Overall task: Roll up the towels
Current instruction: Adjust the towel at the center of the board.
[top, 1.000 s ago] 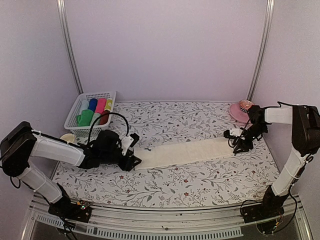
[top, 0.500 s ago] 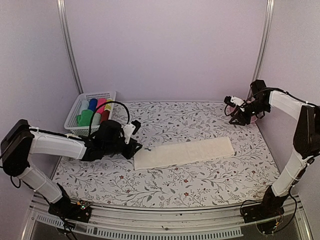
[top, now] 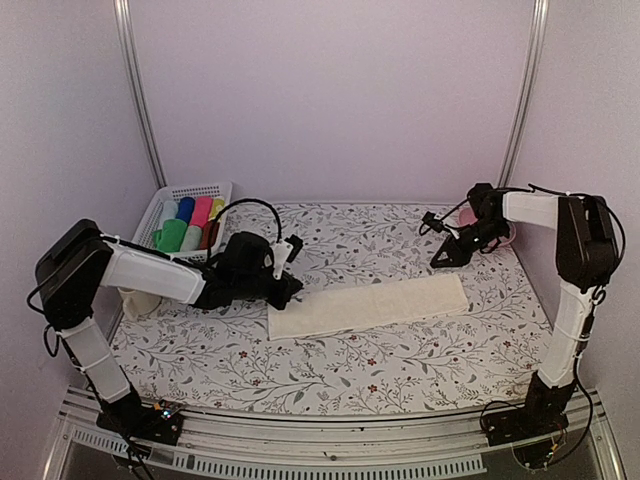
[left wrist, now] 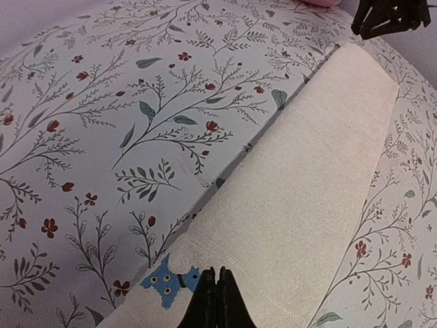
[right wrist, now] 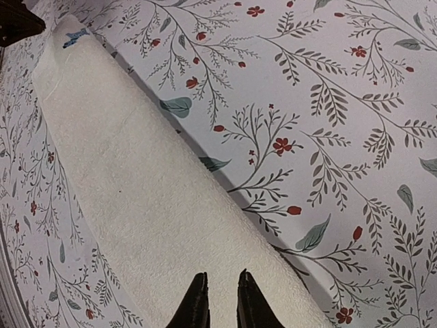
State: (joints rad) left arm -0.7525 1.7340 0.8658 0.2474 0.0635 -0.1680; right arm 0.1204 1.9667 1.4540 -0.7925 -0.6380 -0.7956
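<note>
One long cream-white terry towel (top: 368, 305) lies flat, lengthwise left to right on the floral tablecloth (top: 400, 350), between the left gripper (left wrist: 216, 301), shut and empty just over its left end, and the right gripper (right wrist: 217, 301), narrowly parted, empty, above the other.

The work area is enclosed by plain pale lilac walls (top: 330, 100) at the back and both sides. 2 aluminium uprights (top: 140, 95) are fitted at the rear corners. The table (top: 350, 235) is covered in white cloth printed with grey sprigs and red flowers. A metal rail (top: 330, 425) is mounted along the near edge. Lighting is even and diffuse.
</note>
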